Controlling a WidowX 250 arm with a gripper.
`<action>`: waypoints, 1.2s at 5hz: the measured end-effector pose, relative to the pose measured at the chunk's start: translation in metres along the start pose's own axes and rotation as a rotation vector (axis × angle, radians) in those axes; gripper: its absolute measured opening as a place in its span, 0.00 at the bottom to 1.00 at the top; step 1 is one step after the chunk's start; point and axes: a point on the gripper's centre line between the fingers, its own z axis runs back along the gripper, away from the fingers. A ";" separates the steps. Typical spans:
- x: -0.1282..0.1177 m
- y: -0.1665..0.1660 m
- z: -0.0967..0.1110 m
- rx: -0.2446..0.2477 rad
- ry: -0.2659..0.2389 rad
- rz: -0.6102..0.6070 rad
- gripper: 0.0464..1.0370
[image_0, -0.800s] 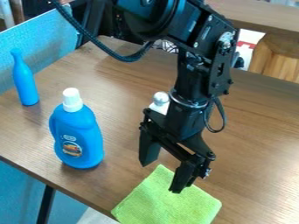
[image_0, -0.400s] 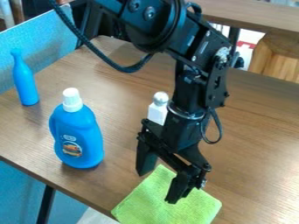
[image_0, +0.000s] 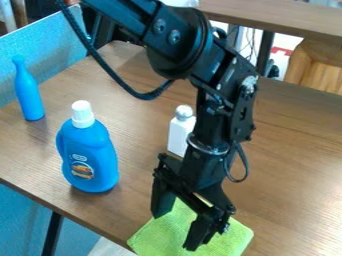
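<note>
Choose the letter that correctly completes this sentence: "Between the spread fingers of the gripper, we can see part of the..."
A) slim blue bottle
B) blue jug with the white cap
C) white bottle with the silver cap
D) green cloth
D: the gripper hangs with its fingers apart, and the green cloth shows between them.

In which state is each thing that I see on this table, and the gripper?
Gripper: open, over the cloth
Green cloth: lying flat
Large blue bottle: upright, white cap on
Slim blue bottle: upright
White bottle: upright, capped
</note>
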 end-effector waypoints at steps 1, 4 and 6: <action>-0.002 -0.001 -0.013 -0.005 0.065 0.015 0.96; 0.039 0.004 -0.012 0.044 0.053 0.081 0.96; 0.105 0.014 0.051 -0.003 -0.256 0.134 0.96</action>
